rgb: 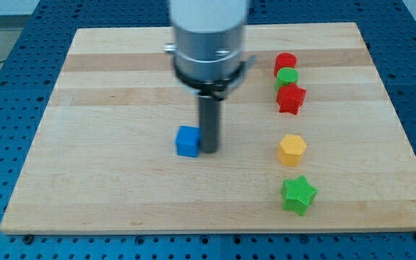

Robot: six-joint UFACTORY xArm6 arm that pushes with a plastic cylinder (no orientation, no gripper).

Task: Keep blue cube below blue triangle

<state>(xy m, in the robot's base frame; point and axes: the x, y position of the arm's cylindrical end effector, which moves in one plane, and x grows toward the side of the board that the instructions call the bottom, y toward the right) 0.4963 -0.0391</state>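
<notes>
A blue cube [187,141] lies near the middle of the wooden board [85,144]. My tip [209,150] rests on the board right beside the cube's right side, touching it or nearly so. The rod rises from there to the arm's grey body [208,36] at the view's top. No blue triangle shows in this view; the arm's body hides part of the board behind it.
On the view's right stand a red cylinder [285,63], a green cylinder [287,77] and a red star-like block [291,99] packed in a column. Below them lie a yellow hexagonal block [292,149] and a green star [297,194].
</notes>
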